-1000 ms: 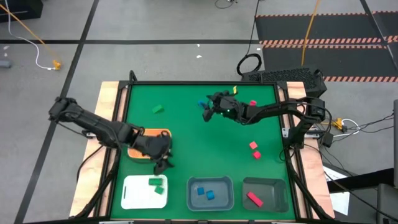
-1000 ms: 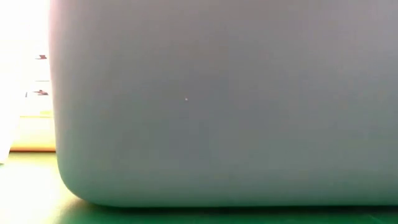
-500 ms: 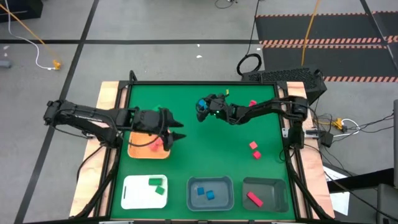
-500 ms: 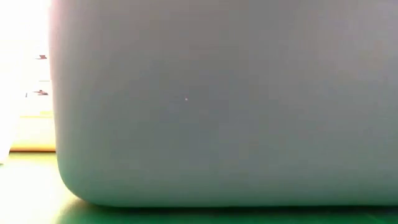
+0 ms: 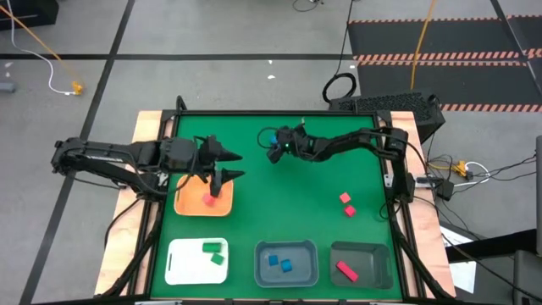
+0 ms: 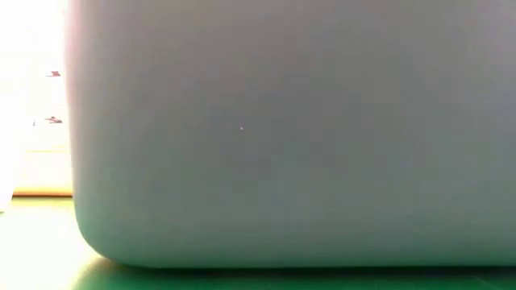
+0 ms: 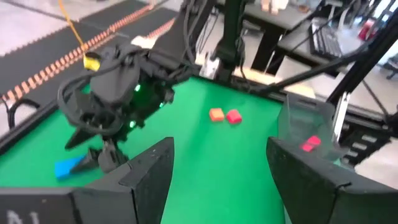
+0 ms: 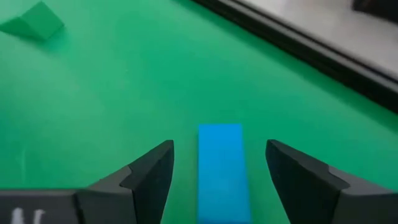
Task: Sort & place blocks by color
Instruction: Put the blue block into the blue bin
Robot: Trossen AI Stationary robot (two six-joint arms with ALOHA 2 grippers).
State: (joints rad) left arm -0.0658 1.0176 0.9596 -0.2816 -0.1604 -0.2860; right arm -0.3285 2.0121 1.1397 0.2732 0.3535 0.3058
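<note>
Now the right gripper point(image 8: 219, 168) sits low over the far middle of the green felt table point(image 5: 279, 203), fingers apart and straddling a blue rectangular bar block point(image 8: 222, 169) lying flat on the felt; not yet clamped. Half a second ago it was just short of this spot, so it has closed in and lined up. The left gripper point(image 5: 222, 165), fingers apart and empty, has swung up and now hangs over the orange flat tray point(image 5: 188, 203), where a small pink cube point(image 5: 208, 199) lies. Along the table's near edge: white flat tray point(image 5: 182, 267) with two green blocks, grey-blue bin point(image 5: 286, 246) with two blue blocks, dark grey bin point(image 5: 364, 252) with one red bar. Three red blocks point(image 5: 346, 202) remain loose toward the table's right side. Judgement: blue pick is imminent; sorting is roughly half done.
</note>
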